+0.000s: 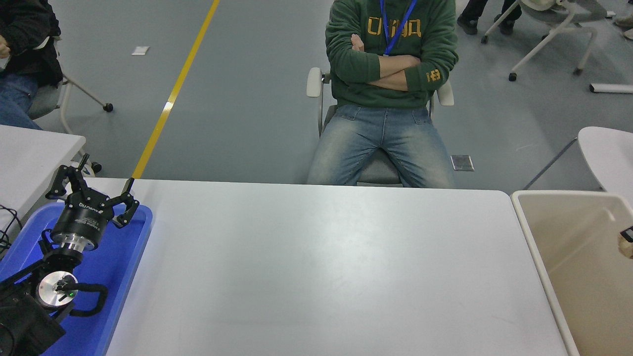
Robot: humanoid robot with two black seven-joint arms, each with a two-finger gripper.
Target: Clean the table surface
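Observation:
The table surface (321, 257) is a wide matte white top with rounded corners, and nothing lies on the part I can see. My left gripper (106, 172) is parked at the far left over a blue tray (126, 257), jaws spread open and holding nothing. At the right edge, a sliver of my black right gripper (628, 233) shows over the beige bin. A tan crumpled lump (626, 246) sits right below it. Too little of it is visible to tell its grip.
A large beige bin (526, 222) stands against the table's right end. A person in a green sweatshirt (390, 44) sits with folded arms at the far side. A small white table (29, 148) is at the left and a rounded white tabletop (606, 148) at the right.

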